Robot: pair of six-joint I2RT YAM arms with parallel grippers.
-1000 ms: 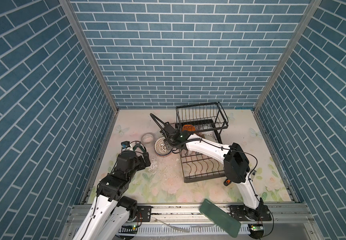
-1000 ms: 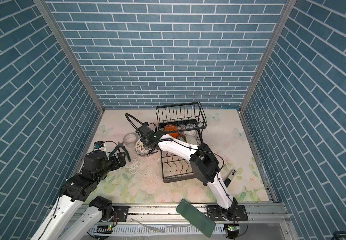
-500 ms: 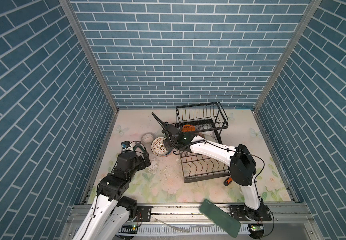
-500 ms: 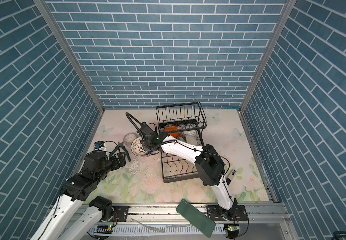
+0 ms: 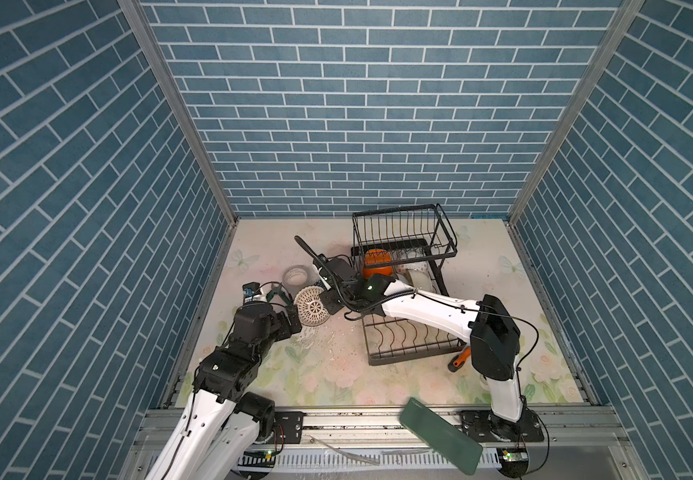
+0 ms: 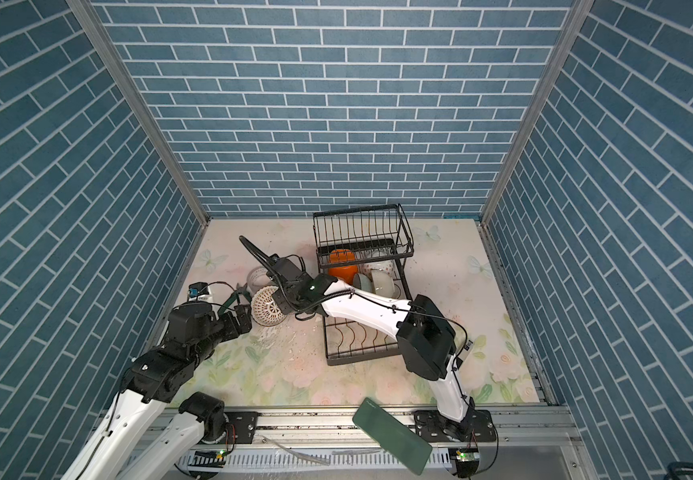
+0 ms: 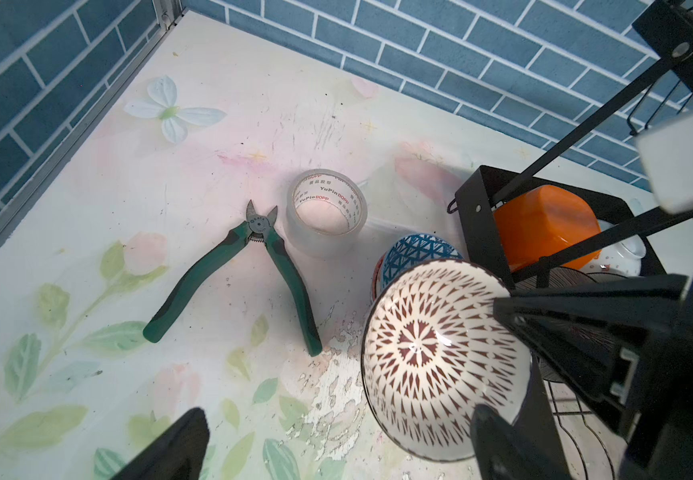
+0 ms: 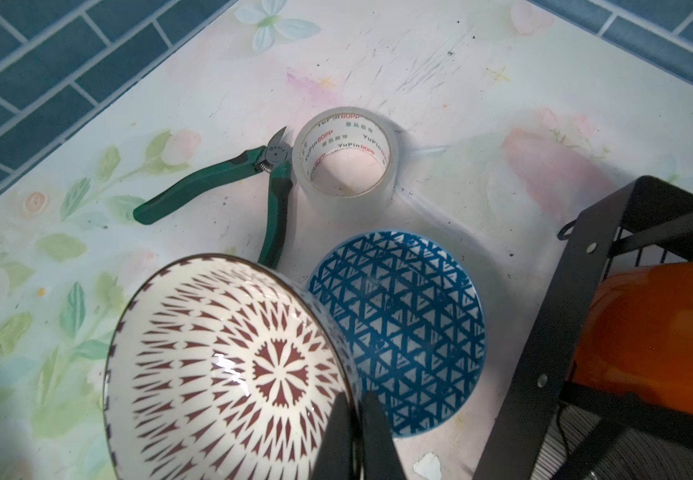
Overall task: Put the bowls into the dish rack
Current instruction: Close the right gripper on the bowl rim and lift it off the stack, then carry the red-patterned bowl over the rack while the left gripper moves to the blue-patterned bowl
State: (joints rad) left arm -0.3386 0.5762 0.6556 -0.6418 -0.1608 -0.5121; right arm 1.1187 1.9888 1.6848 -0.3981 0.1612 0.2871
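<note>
Beside the dish rack (image 8: 552, 332), right gripper (image 8: 355, 405) pinches a red-patterned bowl (image 8: 220, 365).

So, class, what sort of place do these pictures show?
Probably a robot test cell staged as a kitchen: blue brick-print walls enclose a floral table, a white robot arm is mounted on a metal rail, and a dish rack and patterned bowl serve as props.
</note>
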